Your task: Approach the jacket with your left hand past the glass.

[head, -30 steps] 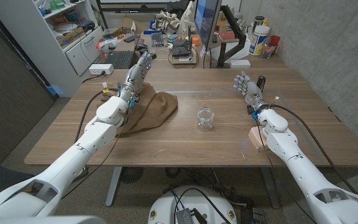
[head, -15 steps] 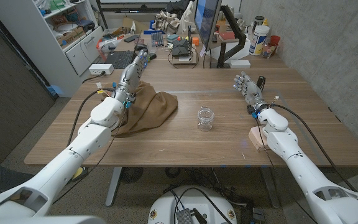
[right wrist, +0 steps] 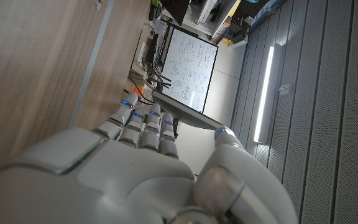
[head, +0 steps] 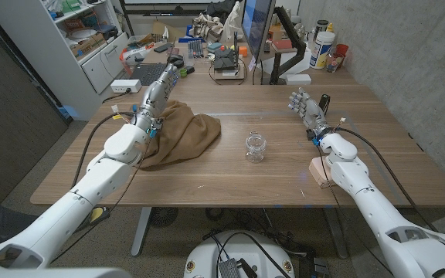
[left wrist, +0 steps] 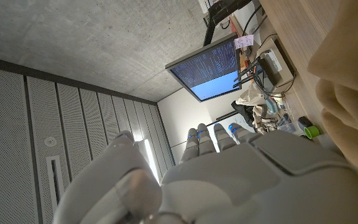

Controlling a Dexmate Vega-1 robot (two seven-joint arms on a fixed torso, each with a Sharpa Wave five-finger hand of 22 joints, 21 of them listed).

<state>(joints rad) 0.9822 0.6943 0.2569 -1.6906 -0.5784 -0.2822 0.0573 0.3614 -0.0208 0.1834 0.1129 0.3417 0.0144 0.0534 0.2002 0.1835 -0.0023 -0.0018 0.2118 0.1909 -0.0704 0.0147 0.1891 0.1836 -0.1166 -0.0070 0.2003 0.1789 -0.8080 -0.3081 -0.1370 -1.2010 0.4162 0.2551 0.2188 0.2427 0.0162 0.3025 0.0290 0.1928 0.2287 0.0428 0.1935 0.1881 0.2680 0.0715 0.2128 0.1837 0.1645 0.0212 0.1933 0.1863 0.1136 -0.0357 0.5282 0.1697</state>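
Brown jacket (head: 182, 137) lying bunched up on the left part of the wooden table (head: 230, 174), left hand (head: 155, 94) up above its far left edge

The small clear glass (head: 254, 146) stands upright near the middle of the table, just off to the right of the jacket, not touching it. The left hand holds nothing, fingers stretched out straight and close together, pointing toward the cluttered back desk; from the left wrist view you can see the tan fabric beside it. Over on the right, the right hand (head: 305, 105) stands raised with its fingers apart, also gripping nothing, well apart from the glass
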